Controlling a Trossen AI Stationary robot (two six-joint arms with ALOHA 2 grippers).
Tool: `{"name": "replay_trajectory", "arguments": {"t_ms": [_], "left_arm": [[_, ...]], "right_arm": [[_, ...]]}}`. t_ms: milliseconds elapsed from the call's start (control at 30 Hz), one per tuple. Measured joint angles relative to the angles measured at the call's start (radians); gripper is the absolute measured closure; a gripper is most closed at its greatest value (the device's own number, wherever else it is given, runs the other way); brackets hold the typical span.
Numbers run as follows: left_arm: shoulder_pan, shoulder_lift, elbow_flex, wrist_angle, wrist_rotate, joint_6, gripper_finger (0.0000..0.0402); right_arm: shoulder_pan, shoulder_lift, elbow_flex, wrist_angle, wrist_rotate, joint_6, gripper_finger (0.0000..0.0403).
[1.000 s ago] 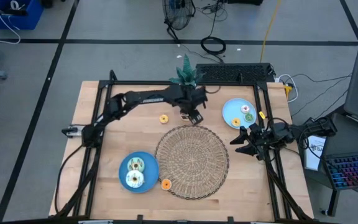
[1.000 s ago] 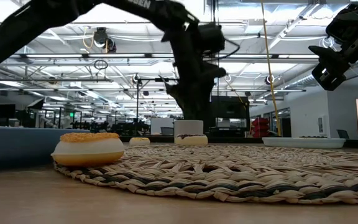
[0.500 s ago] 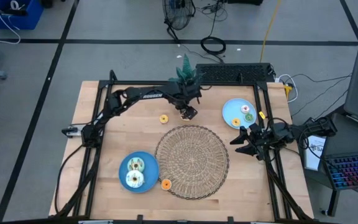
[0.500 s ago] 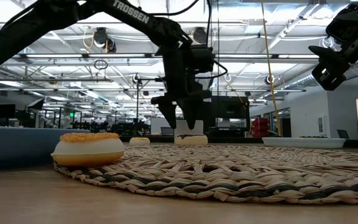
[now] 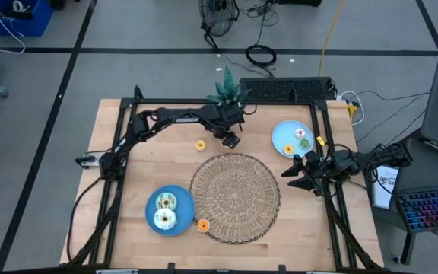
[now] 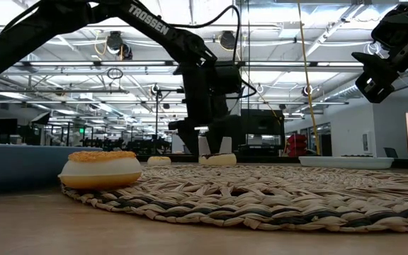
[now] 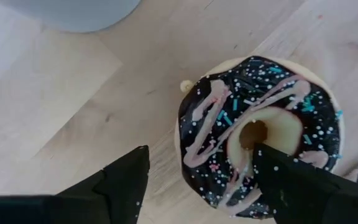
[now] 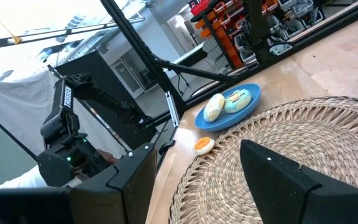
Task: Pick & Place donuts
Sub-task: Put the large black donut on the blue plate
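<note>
Left gripper: your left gripper (image 5: 233, 139) has come down at the bench's (image 5: 128, 198) far edge, just beyond the wicker mat's (image 5: 235, 197) far rim, over the last second. Its fingers stand apart, straddling one side of the chocolate donut (image 7: 260, 134).
Chocolate donut: it lies flat on the bench wood, dark icing with pink drizzle and sprinkles, not yet lifted. One finger (image 7: 294, 186) hangs over the hole, the other (image 7: 120, 183) clear on the outside.
Meaning: you look to be seating the grasp, so this pick is not made yet; closing now would pinch the ring's wall.
Right gripper: your right gripper (image 5: 299, 173) waits raised near the bench's right edge, fingers apart and empty.
Other donuts: two sit on the blue plate (image 5: 155, 211) near the front-left corner, three on the plate (image 5: 281, 137) toward the far-right corner.
Loose donuts: an orange donut (image 5: 203, 224) touches the mat's front-left rim; a yellow donut (image 5: 201, 144) lies near the far edge.
</note>
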Motion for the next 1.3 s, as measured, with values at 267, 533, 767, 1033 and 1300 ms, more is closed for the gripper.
{"name": "replay_trajectory", "arguments": {"t_ms": [267, 533, 767, 1033, 1300], "left_arm": [[0.003, 0.0, -0.001, 0.017, 0.057, 0.002, 0.0175], [0.003, 0.0, -0.002, 0.039, 0.073, 0.002, 0.0257], [0.003, 0.0, -0.002, 0.039, 0.074, 0.039, 0.0301], [-0.002, -0.067, -0.002, 0.026, 0.135, 0.085, 0.0309], [-0.063, -0.204, -0.002, -0.13, 0.26, 0.145, 0.0309]], "right_arm": [[0.0, 0.0, 0.0, 0.0, 0.0, 0.0, 0.0183], [0.0, 0.0, 0.0, 0.0, 0.0, 0.0, 0.0183], [0.0, 0.0, 0.0, 0.0, 0.0, 0.0, 0.0183], [0.0, 0.0, 0.0, 0.0, 0.0, 0.0, 0.0183], [0.0, 0.0, 0.0, 0.0, 0.0, 0.0, 0.0183]]}}
